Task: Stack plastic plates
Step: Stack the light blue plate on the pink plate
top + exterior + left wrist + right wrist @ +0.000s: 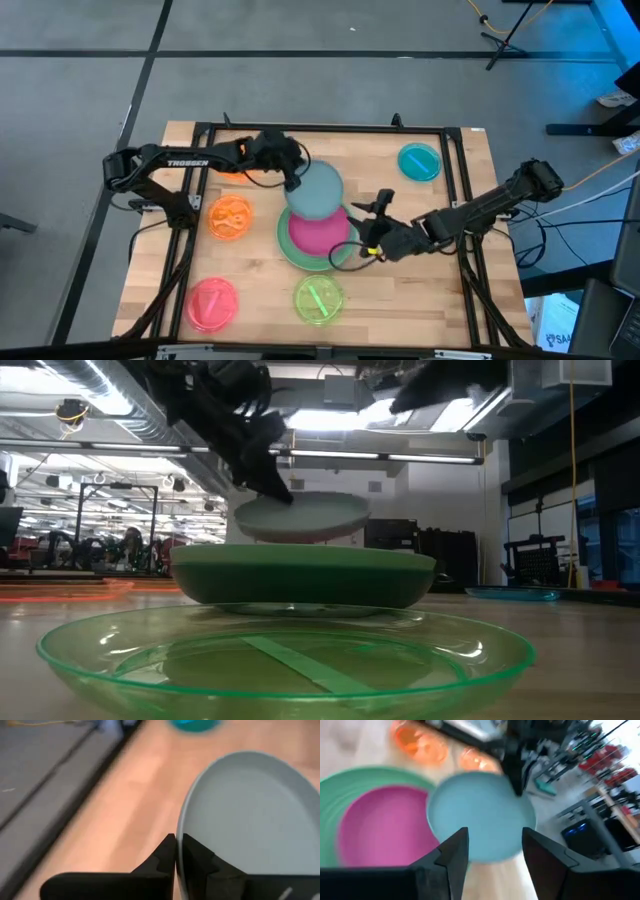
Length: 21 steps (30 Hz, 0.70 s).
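My left gripper [292, 178] is shut on the pale blue plate [320, 190] and holds it in the air over the far part of the magenta plate [318, 237]. The magenta plate lies inside a large green plate [288, 250] on the table. In the low view the pale blue plate [300, 515] hangs above the green plate [300, 575]. My right gripper [365, 230] is open at the green plate's right rim and touches nothing. In its wrist view the right gripper [492, 847] faces the pale blue plate [480, 815]. My left gripper pinches the pale blue plate's rim [181, 832] on its left side between the two fingers. One finger is over the plate and one under it. The fingers [165, 857] come from the table's left, slanting down. The plate is lifted clear and slightly tilted.
Small plates lie flat around the stack: teal [418, 162] at far right, orange [230, 217] at left, a second orange one [232, 168] under the left arm, pink [212, 303] near left, lime [318, 298] at near centre. A black frame [455, 180] borders the wooden top.
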Each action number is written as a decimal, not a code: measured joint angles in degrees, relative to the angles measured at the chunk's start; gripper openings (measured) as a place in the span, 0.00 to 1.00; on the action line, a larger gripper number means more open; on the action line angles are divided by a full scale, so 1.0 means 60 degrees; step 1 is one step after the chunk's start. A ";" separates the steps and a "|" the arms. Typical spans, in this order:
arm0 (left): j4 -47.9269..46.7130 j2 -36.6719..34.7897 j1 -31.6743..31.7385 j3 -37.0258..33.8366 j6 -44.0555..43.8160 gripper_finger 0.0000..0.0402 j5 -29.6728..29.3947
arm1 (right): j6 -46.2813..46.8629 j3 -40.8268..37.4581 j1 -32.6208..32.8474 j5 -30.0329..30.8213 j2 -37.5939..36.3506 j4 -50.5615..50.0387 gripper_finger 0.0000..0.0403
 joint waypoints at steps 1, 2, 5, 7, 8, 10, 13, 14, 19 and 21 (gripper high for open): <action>-0.0040 0.0005 -0.0159 0.0000 0.0003 0.04 0.0202 | 0.0335 0.0000 0.0120 -0.0011 0.0000 -0.0386 0.44; -0.0041 0.0028 -0.0341 0.0000 -0.0013 0.04 0.0303 | 0.0708 0.0000 0.0242 -0.0028 0.0000 -0.0740 0.44; -0.0036 0.0199 -0.0848 0.0000 -0.0043 0.04 0.0315 | 0.1903 0.0000 0.0493 -0.0167 0.0019 -0.1704 0.44; -0.0016 0.0367 -0.1170 0.0000 -0.0045 0.04 0.0279 | 0.2618 -0.0007 0.0606 -0.0210 0.0033 -0.2240 0.44; -0.0016 0.0460 -0.1295 0.0000 -0.0045 0.04 0.0252 | 0.2940 -0.0007 0.0652 -0.0212 0.0036 -0.2433 0.44; 0.0031 0.0654 -0.1522 0.0000 -0.0048 0.04 0.0223 | 0.3418 -0.0007 0.0696 -0.0279 0.0033 -0.2701 0.44; 0.0159 0.0962 -0.1713 0.0000 -0.0045 0.04 0.0220 | 0.3825 -0.0022 0.0681 -0.0498 0.0033 -0.2976 0.44; 0.0236 0.1061 -0.1759 0.0000 -0.0027 0.04 0.0210 | 0.3908 -0.0047 0.0675 -0.0553 0.0033 -0.2962 0.44; 0.0488 0.1538 -0.1902 0.0000 0.0006 0.04 0.0200 | 0.3970 -0.0321 0.0667 -0.0612 0.0036 -0.2933 0.44; 0.0677 0.1699 -0.1952 0.0000 0.0006 0.04 0.0209 | 0.3978 -0.0388 0.0667 -0.0606 0.0036 -0.2849 0.44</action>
